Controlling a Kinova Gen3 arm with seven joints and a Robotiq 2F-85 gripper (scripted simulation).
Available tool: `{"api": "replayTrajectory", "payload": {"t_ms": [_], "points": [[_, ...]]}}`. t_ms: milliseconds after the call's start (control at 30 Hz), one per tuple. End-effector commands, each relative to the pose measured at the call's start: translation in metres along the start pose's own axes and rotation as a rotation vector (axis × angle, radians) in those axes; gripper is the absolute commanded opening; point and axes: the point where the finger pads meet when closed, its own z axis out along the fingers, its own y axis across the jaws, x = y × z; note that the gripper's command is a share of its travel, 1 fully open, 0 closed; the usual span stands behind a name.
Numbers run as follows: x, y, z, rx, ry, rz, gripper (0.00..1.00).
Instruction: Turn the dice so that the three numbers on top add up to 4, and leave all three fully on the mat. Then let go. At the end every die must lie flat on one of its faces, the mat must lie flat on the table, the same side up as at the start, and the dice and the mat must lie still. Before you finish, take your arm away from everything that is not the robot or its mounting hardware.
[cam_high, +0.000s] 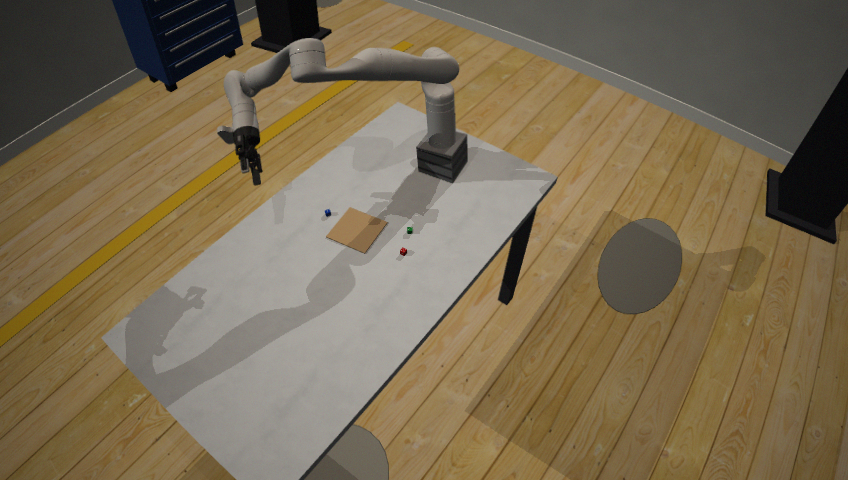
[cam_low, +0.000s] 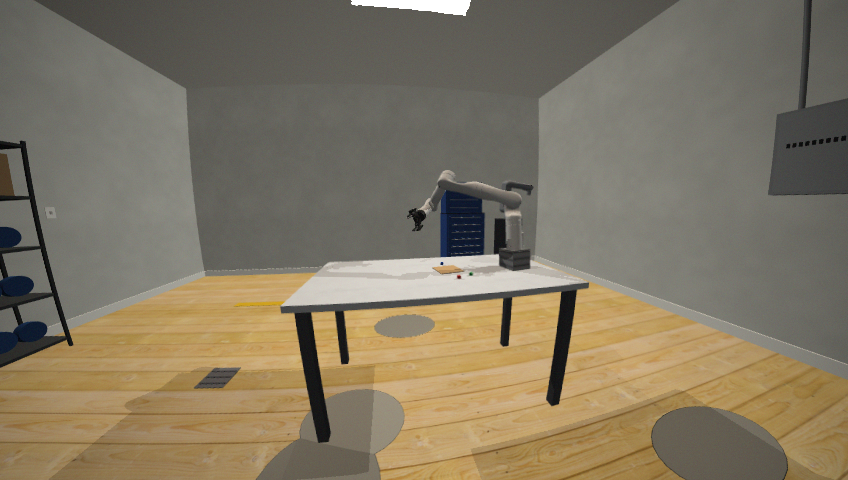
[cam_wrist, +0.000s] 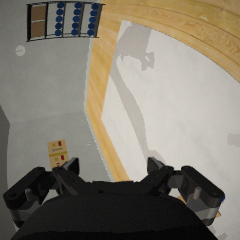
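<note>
A flat tan square mat (cam_high: 357, 229) lies on a pale, mottled table (cam_high: 249, 333), bare of dice: the blue cube (cam_high: 327, 212) sits just beside one edge, the green (cam_high: 409, 229) and red (cam_high: 403, 251) near the opposite side. The gripper (cam_high: 252, 168) hangs high beyond the table's edge, fingers spread wide, holding and touching nothing.

The worktop (cam_high: 249, 356) looks like pale, matt stone or laminate with faint grey mottling, edged in dark trim on black matt legs. On it, the mat (cam_high: 357, 229) resembles flat brown cardboard, dull and smooth. Beside the mat, the blue die (cam_high: 327, 212), green die (cam_high: 409, 229) and red die (cam_high: 403, 251) read as coloured plastic. Below the worktop, the floor (cam_high: 684, 386) is varnished, grained wood planks.
</note>
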Motion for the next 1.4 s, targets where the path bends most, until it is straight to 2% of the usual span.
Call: {"api": "replayTrajectory", "payload": {"t_ms": [0,167,267,400,533,600,700,833,967,1100,1167,1267,1367], "points": [[0.0,-0.001,0.0,0.001,0.001,-0.002,1.0],[-0.001,0.0,0.001,-0.005,0.001,-0.004,1.0],[-0.004,0.006,0.006,-0.03,0.001,-0.013,1.0],[-0.014,0.023,0.019,-0.102,-0.001,-0.04,1.0],[-0.032,0.049,0.036,-0.223,-0.01,-0.094,1.0],[-0.032,0.049,0.036,-0.223,-0.01,-0.094,1.0],[-0.052,0.074,0.045,-0.343,-0.024,-0.154,1.0],[-0.085,0.107,0.048,-0.525,-0.058,-0.261,1.0],[-0.12,0.133,0.038,-0.711,-0.107,-0.387,1.0],[-0.154,0.149,0.019,-0.878,-0.165,-0.512,1.0],[-0.154,0.149,0.019,-0.878,-0.165,-0.512,1.0],[-0.176,0.155,0.003,-0.981,-0.207,-0.596,1.0],[-0.193,0.158,-0.012,-1.06,-0.243,-0.662,1.0]]}}
